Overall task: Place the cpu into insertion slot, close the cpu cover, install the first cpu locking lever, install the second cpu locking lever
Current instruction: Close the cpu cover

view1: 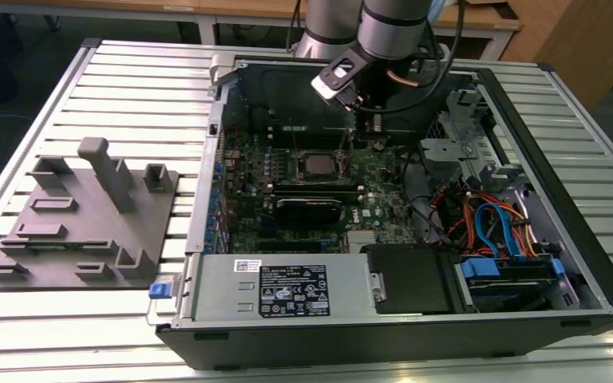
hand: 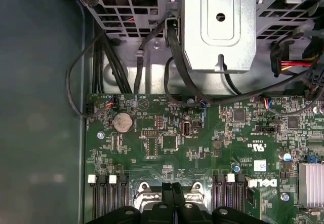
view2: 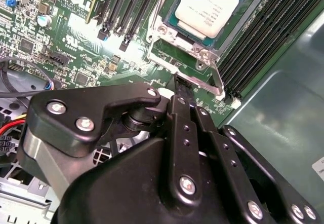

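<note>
My arm [view1: 392, 24]: silver-grey tubes, darker joint bands. Black cable [view1: 452, 52] hanging alongside. My gripper [view2: 185, 89]: matte black linked bars, silver screws [view2: 187, 185] at pivots, grey metal base.

cpu [view2: 206, 7] cut off by frame edge

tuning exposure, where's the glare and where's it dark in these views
Second wrist view: the cpu top glares near white, the black claw reads dark. First wrist view: the case wall is dim. Exterior view: the table slats are bright.
</note>
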Robot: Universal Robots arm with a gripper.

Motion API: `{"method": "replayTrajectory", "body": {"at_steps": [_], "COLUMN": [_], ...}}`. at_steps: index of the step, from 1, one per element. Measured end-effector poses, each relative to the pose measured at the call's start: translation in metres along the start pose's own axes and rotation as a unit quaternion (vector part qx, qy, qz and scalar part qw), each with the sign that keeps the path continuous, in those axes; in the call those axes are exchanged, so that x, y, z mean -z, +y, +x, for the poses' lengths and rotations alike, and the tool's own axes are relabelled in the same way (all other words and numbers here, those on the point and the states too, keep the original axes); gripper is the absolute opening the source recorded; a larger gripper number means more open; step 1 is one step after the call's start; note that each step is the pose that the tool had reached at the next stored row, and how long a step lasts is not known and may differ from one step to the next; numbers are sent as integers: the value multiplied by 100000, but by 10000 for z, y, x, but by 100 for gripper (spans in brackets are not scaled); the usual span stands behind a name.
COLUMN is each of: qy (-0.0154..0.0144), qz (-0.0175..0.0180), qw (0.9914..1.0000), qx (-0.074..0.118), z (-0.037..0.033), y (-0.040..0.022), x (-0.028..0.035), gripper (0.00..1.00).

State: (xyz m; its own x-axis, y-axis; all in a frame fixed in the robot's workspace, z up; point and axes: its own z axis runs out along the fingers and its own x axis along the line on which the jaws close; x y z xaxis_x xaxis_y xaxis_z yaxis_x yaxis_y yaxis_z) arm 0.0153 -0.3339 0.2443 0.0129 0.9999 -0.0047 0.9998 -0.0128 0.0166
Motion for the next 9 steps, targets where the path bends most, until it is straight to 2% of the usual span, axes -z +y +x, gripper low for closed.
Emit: {"method": "replayTrajectory", "body": {"at_steps": [9], "qy": [-1], "qz": [-1], "qw": [100000], "qx": [3], "z": [-1], "y": [-45], "x": [-6], "gripper": [10]}}
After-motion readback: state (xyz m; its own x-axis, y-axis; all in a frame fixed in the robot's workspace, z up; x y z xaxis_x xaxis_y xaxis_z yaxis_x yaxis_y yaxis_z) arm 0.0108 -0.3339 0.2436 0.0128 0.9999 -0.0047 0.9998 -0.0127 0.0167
